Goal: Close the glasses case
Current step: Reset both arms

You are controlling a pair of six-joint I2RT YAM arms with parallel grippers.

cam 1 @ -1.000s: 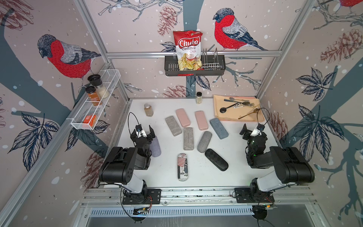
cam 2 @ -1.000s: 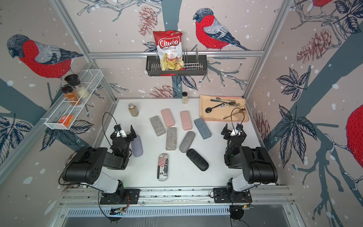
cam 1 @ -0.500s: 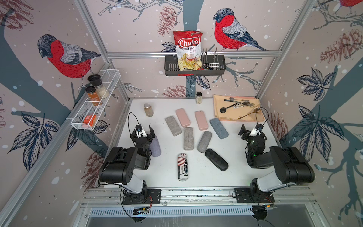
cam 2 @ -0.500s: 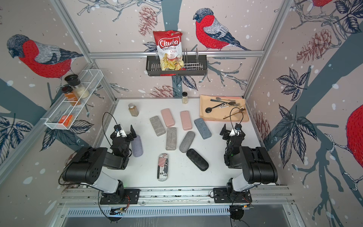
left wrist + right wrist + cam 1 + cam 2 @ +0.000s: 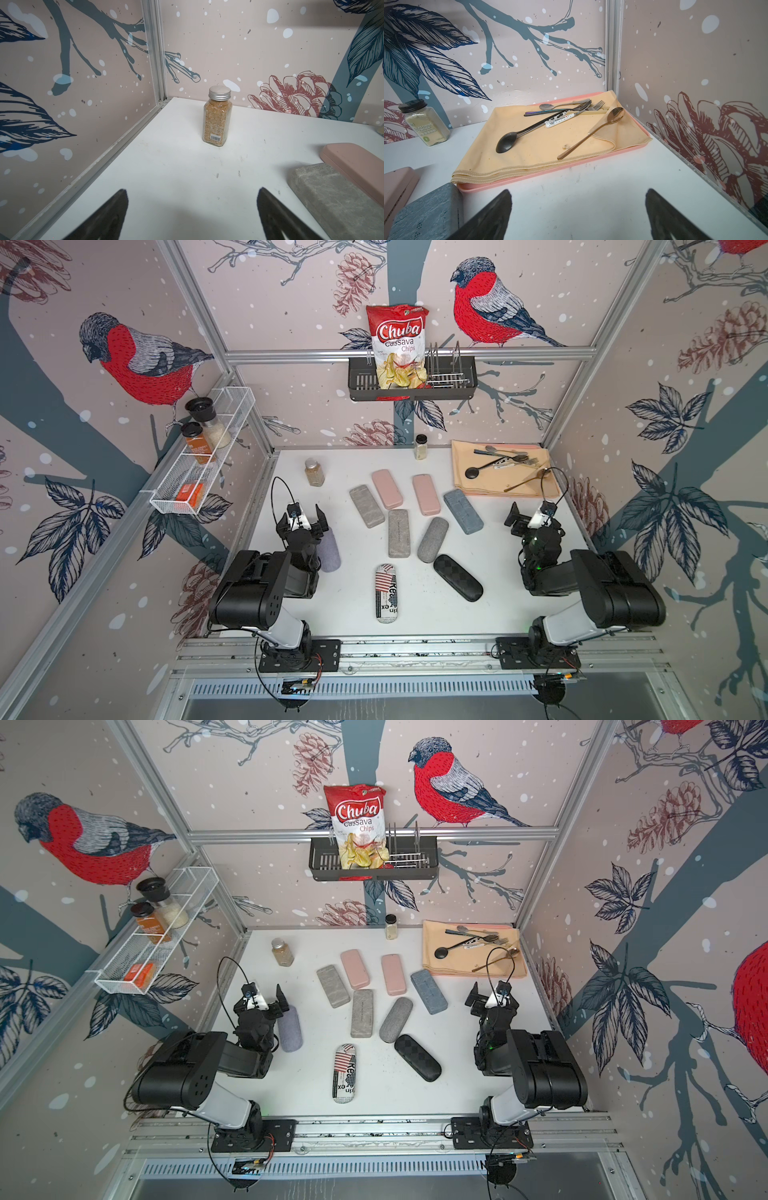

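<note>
Jaws stand wide and empty on my left gripper [image 5: 191, 192] and right gripper [image 5: 578, 192]. I count nine glasses cases [image 5: 399, 533] flat on the white table [image 5: 357, 580] between the arms, all oblong with rounded ends, all looking shut. Two are smooth pink, two marbled grey, one grey felt, one blue-grey, one black checkered, one printed and one lavender. Two spice jars [image 5: 314, 472] stand behind.

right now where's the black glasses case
In both top views the black glasses case lies toward the front of the table, right of centre, just in front of the grey felt case and beside the flag-print case.
</note>
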